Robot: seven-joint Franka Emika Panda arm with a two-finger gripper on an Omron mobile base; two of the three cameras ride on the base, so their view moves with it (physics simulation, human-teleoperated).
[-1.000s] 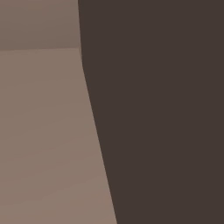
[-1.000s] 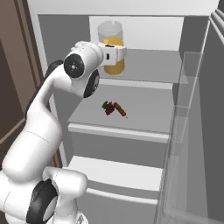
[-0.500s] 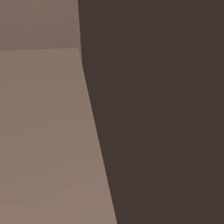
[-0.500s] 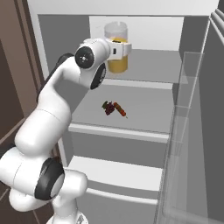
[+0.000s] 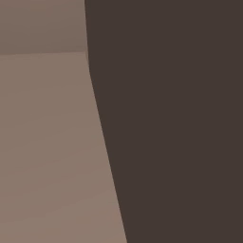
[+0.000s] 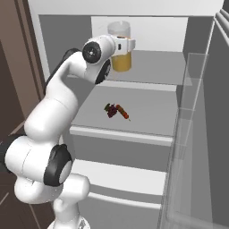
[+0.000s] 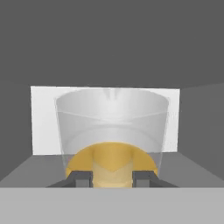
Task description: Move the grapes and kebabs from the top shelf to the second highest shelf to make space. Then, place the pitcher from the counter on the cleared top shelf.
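Inside the open fridge, from left to right: my white arm [image 6: 67, 116] reaches up toward the top shelf [image 6: 156, 74], where my gripper [image 7: 112, 177] is pinched on the pitcher [image 6: 120, 49], its jaws on either side of the handle. The pitcher stands upright over the top shelf, orange liquid in its lower part; whether it rests there I cannot tell. One level down, the grapes [image 6: 110, 110] and the kebabs [image 6: 123, 112] lie touching on the second highest shelf [image 6: 147, 109].
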